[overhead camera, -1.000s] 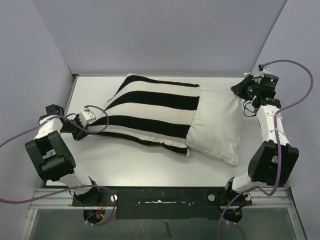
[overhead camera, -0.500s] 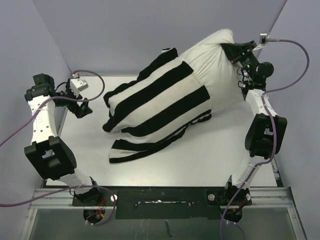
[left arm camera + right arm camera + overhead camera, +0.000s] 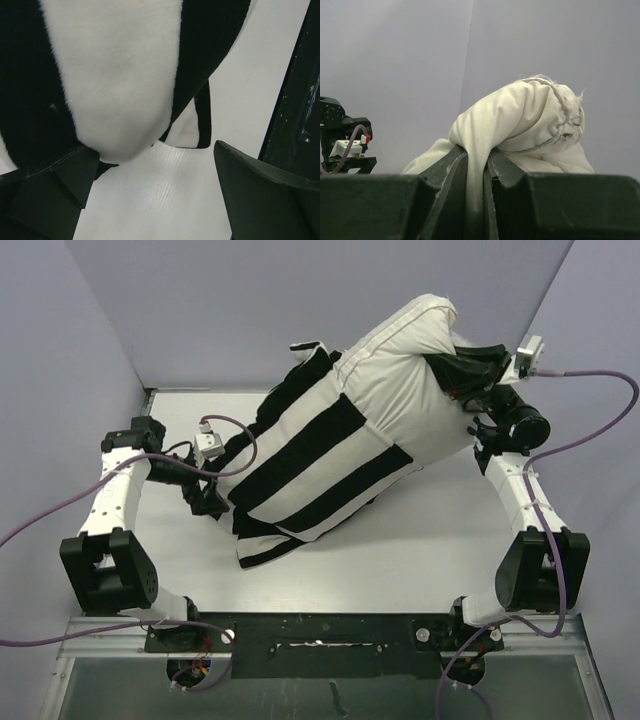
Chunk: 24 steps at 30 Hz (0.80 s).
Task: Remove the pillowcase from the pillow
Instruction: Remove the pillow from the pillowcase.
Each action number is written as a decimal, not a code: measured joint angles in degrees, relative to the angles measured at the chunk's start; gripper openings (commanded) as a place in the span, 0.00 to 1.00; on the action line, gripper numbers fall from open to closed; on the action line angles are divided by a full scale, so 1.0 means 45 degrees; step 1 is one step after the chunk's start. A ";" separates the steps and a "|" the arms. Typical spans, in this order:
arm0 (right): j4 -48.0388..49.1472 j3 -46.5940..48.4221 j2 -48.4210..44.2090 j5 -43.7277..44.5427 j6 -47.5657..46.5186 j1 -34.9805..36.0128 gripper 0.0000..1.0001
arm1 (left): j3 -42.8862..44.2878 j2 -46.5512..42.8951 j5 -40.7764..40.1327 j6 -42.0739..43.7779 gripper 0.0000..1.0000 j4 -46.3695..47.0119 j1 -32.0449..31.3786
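While right jaws pinch pillow point(image 3: 405, 345) corner aloft, left jaws, spread wide, best clamp pillowcase point(image 3: 310, 465) low end, pull away.

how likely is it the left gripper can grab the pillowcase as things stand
Probably yes: the left gripper is open right beside the hanging lower end of the pillowcase, with nothing between them.

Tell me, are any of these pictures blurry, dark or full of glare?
Top external: sharp, evenly lit, only a faint shadow on the table under the pillowcase. Left wrist: the striped fabric is so close it looks fuzzy. Right wrist: the pillow shows crisp frayed threads, the right pincer dark and soft-edged. No glare anywhere.
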 measured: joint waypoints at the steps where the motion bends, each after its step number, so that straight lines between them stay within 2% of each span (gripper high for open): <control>1: 0.0204 -0.0559 -0.0398 0.0049 -0.0155 0.0039 0.00 | -0.0437 -0.0262 -0.0029 -0.0112 0.98 0.0121 -0.0199; 5: 0.0602 -0.1909 -0.1496 0.0102 -0.0743 0.0180 0.00 | -0.1739 -0.1137 -0.0476 -0.1044 0.98 0.1540 -0.0408; 11: 0.0758 -0.2186 -0.1987 -0.0403 -0.0797 -0.0044 0.00 | -0.1452 -0.0442 -0.0685 -0.2016 0.98 0.3065 0.0636; 15: 0.0748 -0.2186 -0.1987 -0.0661 -0.0612 -0.0335 0.00 | -0.1229 0.0112 -0.0670 -0.2084 0.98 0.3604 0.0952; 24: 0.0748 -0.1773 -0.1982 -0.1350 -0.0044 -0.0277 0.00 | -0.2142 0.0651 -0.0806 -0.1535 0.98 0.4828 0.0933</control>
